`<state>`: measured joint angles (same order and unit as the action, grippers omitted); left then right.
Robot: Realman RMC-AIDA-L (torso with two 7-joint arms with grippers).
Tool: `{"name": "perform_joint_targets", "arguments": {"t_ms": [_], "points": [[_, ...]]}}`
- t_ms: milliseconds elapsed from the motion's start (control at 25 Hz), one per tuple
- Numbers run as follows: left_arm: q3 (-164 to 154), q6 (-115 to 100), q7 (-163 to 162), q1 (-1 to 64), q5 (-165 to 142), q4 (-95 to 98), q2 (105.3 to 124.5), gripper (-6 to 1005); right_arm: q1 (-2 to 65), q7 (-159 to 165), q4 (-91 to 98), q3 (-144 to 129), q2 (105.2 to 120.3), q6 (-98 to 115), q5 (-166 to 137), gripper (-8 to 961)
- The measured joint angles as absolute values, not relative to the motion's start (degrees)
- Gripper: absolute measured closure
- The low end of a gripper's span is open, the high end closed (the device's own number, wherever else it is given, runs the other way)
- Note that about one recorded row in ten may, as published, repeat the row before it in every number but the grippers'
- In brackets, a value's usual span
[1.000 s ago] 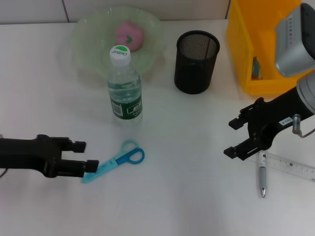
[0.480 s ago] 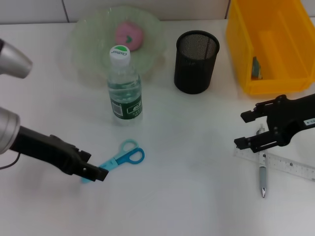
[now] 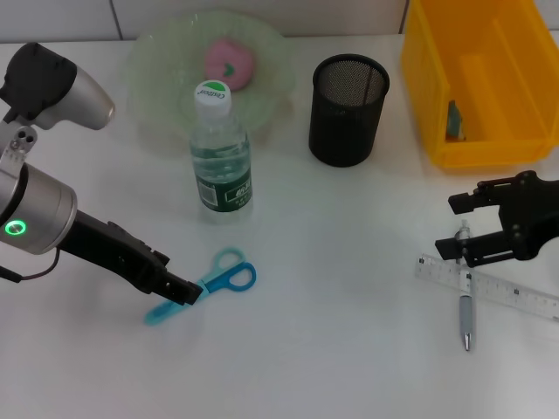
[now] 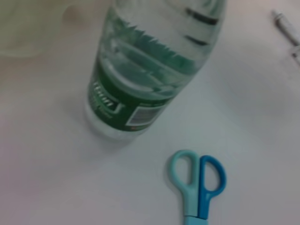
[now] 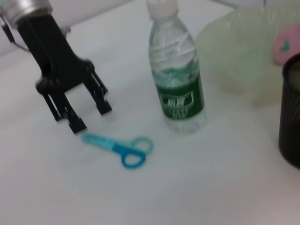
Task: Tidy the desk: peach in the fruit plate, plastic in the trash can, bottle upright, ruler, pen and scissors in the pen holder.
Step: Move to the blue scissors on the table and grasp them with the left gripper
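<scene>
The blue scissors (image 3: 218, 281) lie flat in front of the upright bottle (image 3: 221, 161). My left gripper (image 3: 181, 292) stands open just over the scissors' blade end; the right wrist view shows the left gripper (image 5: 89, 117) above the scissors (image 5: 117, 145) and apart from them. The left wrist view holds the bottle (image 4: 150, 70) and the scissor handles (image 4: 199, 180). My right gripper (image 3: 456, 227) is open above the near end of the ruler (image 3: 498, 292) and the pen (image 3: 465, 316). The peach (image 3: 230, 61) rests in the green fruit plate (image 3: 153, 78). The black mesh pen holder (image 3: 349, 109) stands behind.
A yellow trash can (image 3: 480, 144) sits at the back right with a piece of plastic (image 3: 452, 120) inside. The bottle stands close behind the scissors. The plate rim (image 5: 225, 70) and pen holder (image 5: 290, 117) also show in the right wrist view.
My left arm has swung round, and its gripper moved right and down onto the scissors' blade end. My right gripper slid right, over the ruler and pen.
</scene>
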<state>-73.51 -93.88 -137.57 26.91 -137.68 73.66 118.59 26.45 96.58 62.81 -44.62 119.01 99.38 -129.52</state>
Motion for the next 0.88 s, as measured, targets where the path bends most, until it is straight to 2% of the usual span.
{"name": "perform_joint_targets", "arguments": {"t_ms": [80, 200, 320, 880], "points": [[-74.8, -92.8, -138.4, 27.1, -139.0, 73.8, 118.70, 233, 25.1, 94.1, 61.6, -43.1, 119.00, 100.3, -127.2, 173], [-77.0, -92.7, -140.1, 27.7, -139.2, 74.6, 118.72, 235, 22.2, 89.5, 58.3, -42.0, 117.68, 103.2, -123.2, 173], [-79.2, -92.4, -141.4, 28.0, -139.2, 74.9, 118.73, 242, 21.2, 85.7, 56.0, -40.5, 117.11, 106.1, -123.2, 173], [-89.6, -88.8, -148.7, 28.3, -144.2, 77.0, 118.94, 268, 21.2, 74.8, 47.1, -36.8, 116.67, 114.4, -122.9, 174]]}}
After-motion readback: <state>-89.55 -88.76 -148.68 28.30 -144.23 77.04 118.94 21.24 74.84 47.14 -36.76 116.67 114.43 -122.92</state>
